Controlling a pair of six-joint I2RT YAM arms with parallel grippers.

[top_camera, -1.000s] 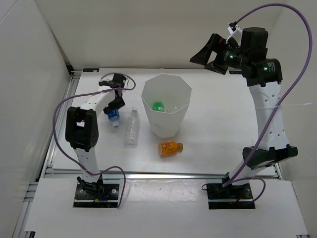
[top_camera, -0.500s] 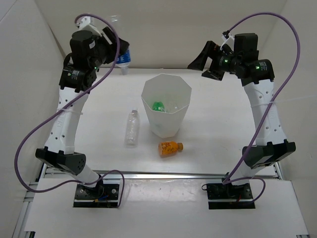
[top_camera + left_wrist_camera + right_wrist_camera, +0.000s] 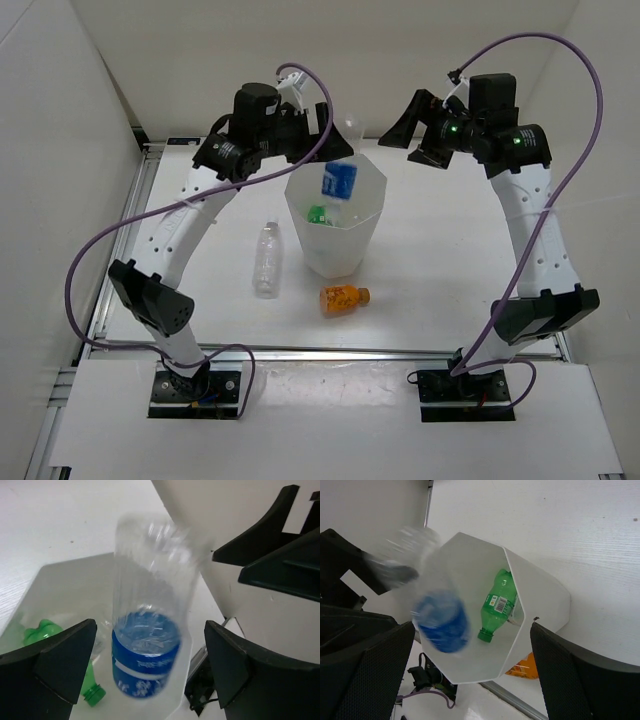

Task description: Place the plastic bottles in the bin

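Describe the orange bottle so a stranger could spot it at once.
Find the tall white bin. Just below it in the top view lies the orange bottle, on its side. It alone is orange; the clear bottle to its left has no colour.

The blue-labelled bottle (image 3: 150,605) is clear, glossy, ribbed plastic with a shiny printed label, and the green bottle (image 3: 499,602) is glossy translucent plastic. The bin (image 3: 340,250) is milky, translucent white plastic with smooth walls; the table (image 3: 440,260) is matt white with a fine grain
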